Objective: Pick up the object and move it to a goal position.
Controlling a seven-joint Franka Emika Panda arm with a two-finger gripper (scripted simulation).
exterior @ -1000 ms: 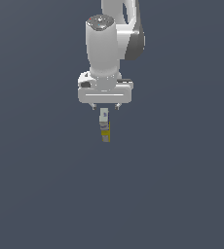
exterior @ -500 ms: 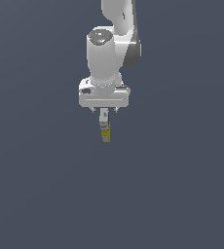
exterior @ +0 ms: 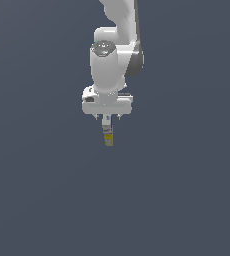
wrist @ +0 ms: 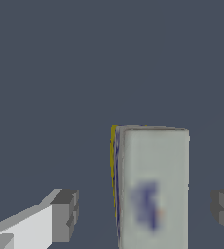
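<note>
The object is a small narrow box-shaped item, white-grey above and yellow at its lower end, standing upright on the grey ground. My gripper hangs straight over it, its fingers straddling the object's top. In the wrist view the object shows a grey face with a bluish mark and a yellow edge. It sits between the two fingers, with a gap on each side. The gripper is open and nothing is gripped.
A uniform dark grey ground surrounds the object. The white arm rises above the gripper and leaves the exterior view at the top.
The hand has come down a little over the object, and the arm above it has lowered too. The object stays in the same spot.
</note>
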